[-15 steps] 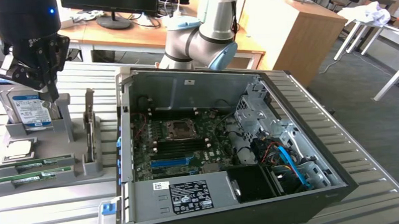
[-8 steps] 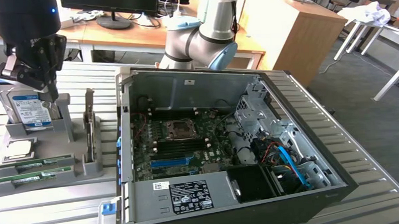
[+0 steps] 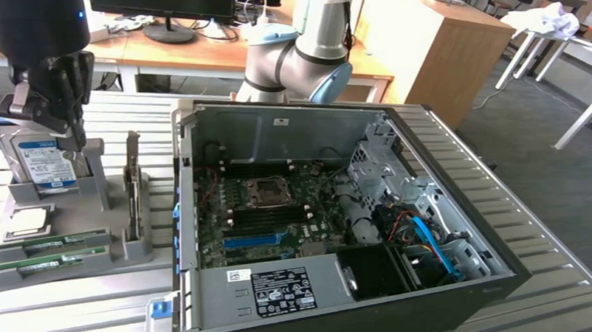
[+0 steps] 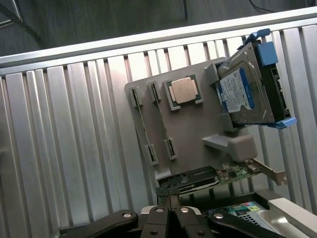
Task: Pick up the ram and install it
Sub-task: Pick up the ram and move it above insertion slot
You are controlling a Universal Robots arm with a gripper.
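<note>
Two green ram sticks (image 3: 54, 241) lie edge-up in the slots of a grey holder block (image 3: 131, 253) at the exterior view's left. In the wrist view one ram stick (image 4: 142, 125) shows edge-on as a thin line between two clips. My gripper (image 3: 70, 137) hangs high above the holder, near the ends of the ram sticks by the expansion card. Its black fingers (image 4: 163, 215) are pressed together with nothing between them. The open computer case (image 3: 274, 122) lies beside the holder, motherboard (image 3: 268, 211) facing up.
The holder also carries a silver hard drive (image 3: 42, 161) with a blue-white label, a dark expansion card (image 3: 133, 188) standing on edge, and a square processor chip (image 4: 184, 90). All rest on a ribbed metal table (image 4: 74, 148). Desks and a monitor stand behind.
</note>
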